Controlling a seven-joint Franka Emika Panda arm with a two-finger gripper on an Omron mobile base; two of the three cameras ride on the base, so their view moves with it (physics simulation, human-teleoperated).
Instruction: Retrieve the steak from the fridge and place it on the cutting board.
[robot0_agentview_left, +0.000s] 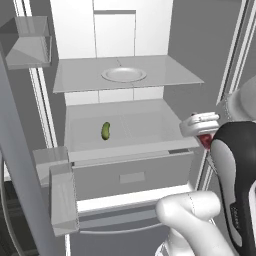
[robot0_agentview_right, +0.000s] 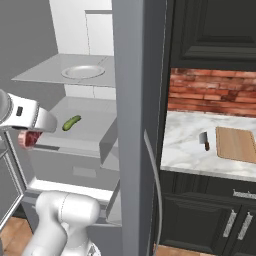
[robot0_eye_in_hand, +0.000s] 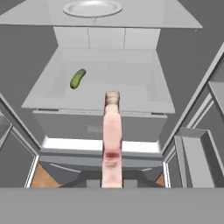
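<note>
My claw (robot0_agentview_left: 205, 136) hangs in front of the open fridge (robot0_agentview_left: 125, 75), clenched on the steak (robot0_eye_in_hand: 112, 140), which I hold edge-on out past the shelf front, clear of the compartment; in the hand view it runs as a narrow pink strip straight up from my fingers, and in the right base view a dark red end of it (robot0_agentview_right: 31, 139) shows just below my wrist. I judge the slab light and soft, likely to sag where nothing backs it and a little slick along the fat, so my pinch across its flat faces near one end seems the sound place to hold, and a hard swing could let it slide. Behind it, on the lower shelf (robot0_agentview_left: 140, 127), a small green pickle (robot0_agentview_left: 106, 130) lies toward the left, well apart from the meat. The upper shelf (robot0_agentview_left: 170, 75) carries a round white plate (robot0_agentview_left: 124, 74), and a closed drawer (robot0_agentview_left: 132, 175) sits below the lower shelf. The fridge door (robot0_agentview_right: 137, 125) stands open to my right, edge toward the camera, squarely between me and the marble counter (robot0_agentview_right: 185, 145), where the cutting board (robot0_agentview_right: 237, 144) waits at the far right with a cleaver (robot0_agentview_right: 204, 140) just beside it on its left. By my reckoning that door is the main obstacle: the steak must go back and around it, then come down on the board clear of the cleaver.
</note>
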